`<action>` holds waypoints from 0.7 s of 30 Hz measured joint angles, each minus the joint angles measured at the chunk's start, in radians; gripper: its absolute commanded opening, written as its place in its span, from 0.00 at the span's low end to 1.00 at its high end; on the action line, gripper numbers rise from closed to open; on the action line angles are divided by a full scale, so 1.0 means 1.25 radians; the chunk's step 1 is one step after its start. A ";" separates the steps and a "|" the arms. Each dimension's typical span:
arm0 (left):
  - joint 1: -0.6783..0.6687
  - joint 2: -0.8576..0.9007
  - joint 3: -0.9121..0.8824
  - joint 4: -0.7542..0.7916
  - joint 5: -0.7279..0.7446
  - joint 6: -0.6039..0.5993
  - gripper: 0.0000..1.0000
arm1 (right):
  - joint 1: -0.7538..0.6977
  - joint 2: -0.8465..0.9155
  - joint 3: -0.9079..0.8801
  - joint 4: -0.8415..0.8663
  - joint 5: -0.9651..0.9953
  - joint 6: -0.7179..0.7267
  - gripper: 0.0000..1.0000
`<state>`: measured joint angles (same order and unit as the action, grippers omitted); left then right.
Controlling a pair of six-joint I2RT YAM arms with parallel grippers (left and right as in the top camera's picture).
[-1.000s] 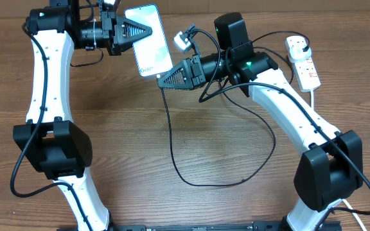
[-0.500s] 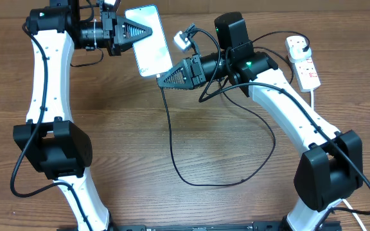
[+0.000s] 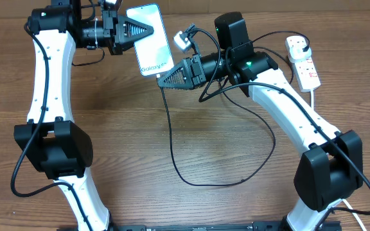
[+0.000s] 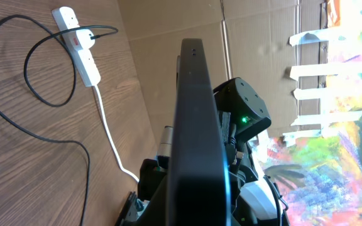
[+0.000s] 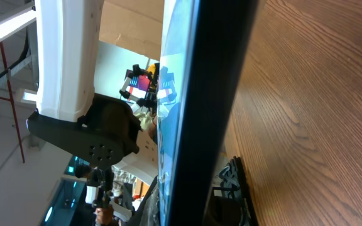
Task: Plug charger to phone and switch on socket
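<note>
Step in hand: mating the charger to the phone; the socket switch comes after. My left gripper [image 3: 151,30] is clamped on the left long edge of the phone [image 3: 154,52], which sits at far centre with its lit screen facing up toward the overhead camera. In the left wrist view the handset appears edge-on between my fingers. My right gripper [image 3: 160,81] is closed just beside the near short end of the phone. The thin black cable of the charger [image 3: 172,144] runs out from its tips and loops across the table [image 3: 121,141] toward the right, so I judge that it pinches the connector end. The tip itself is hidden, and I cannot tell whether it is seated in the port. Next move: align the connector with the port on the near end and press straight in while the left gripper braces the phone. Then free one arm for the socket [image 3: 308,69], which lies at the far right, well apart, with a white plug in its far end. Its red markings are too small to read. Legible writing: "Galaxy" at the near end of the screen.
</note>
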<state>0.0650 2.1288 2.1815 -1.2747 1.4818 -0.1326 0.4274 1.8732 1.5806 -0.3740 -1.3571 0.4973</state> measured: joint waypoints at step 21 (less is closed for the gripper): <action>0.000 0.000 0.000 0.003 -0.015 -0.015 0.04 | 0.000 0.000 0.000 -0.001 -0.002 0.000 0.04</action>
<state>0.0647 2.1288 2.1815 -1.2705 1.4635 -0.1509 0.4271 1.8732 1.5806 -0.3748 -1.3598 0.4976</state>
